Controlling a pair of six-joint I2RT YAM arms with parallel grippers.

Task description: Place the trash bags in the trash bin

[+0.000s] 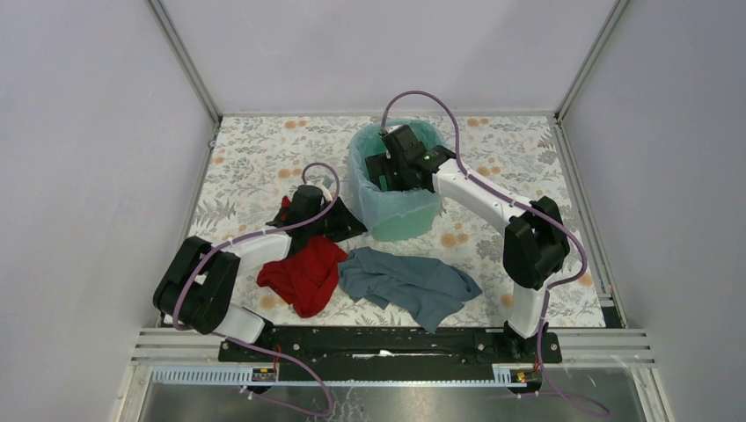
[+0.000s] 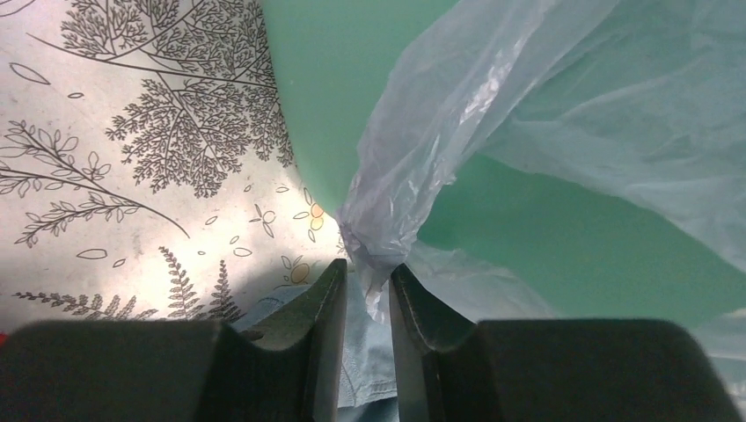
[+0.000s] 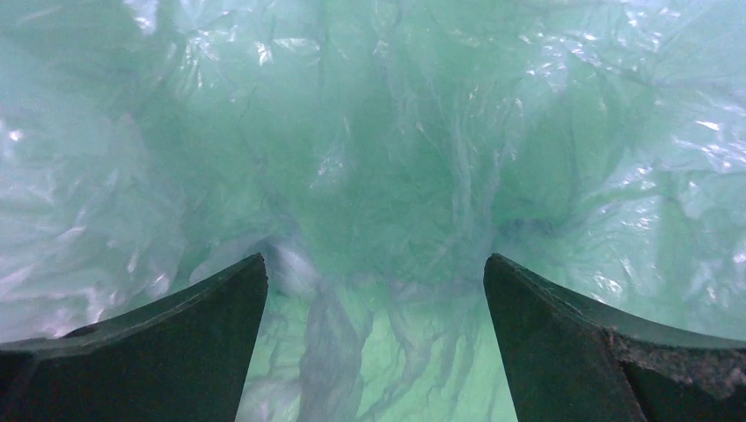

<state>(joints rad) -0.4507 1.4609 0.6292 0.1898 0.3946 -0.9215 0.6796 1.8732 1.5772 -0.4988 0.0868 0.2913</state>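
my left gripper (image 2: 365, 294) stands low beside the mint-green trash bin (image 1: 405, 227), jaws drawn nearly together and clamped on a twisted bunch of the pale-blue trash bag (image 2: 528, 105), just outside the bin wall near the table. my right gripper (image 3: 374, 343) is down inside the bin, jaws wide apart and holding nothing, with crinkled bag film on every side. the bag sits in the bin as a liner: most of it is inside, its edge is folded over the rim, and a loose part hangs down the outer wall to my left fingers (image 2: 321, 334). hazards, in my judgement: the film is thin, so a hard pull from the left pinch may tear it or drag the folded edge off the rim. the same pull may tilt or slide the bin on the floral table cover (image 1: 255, 167). the right fingertips may puncture the film, or catch it on lifting and draw the liner out. the grey-blue cloth (image 1: 409, 283) lies just under the left fingers and may get caught with the bag. the red cloth (image 1: 303, 274) lies near the left arm. no brand, label or readable writing shows in any view; the table cover carries only a plant print.
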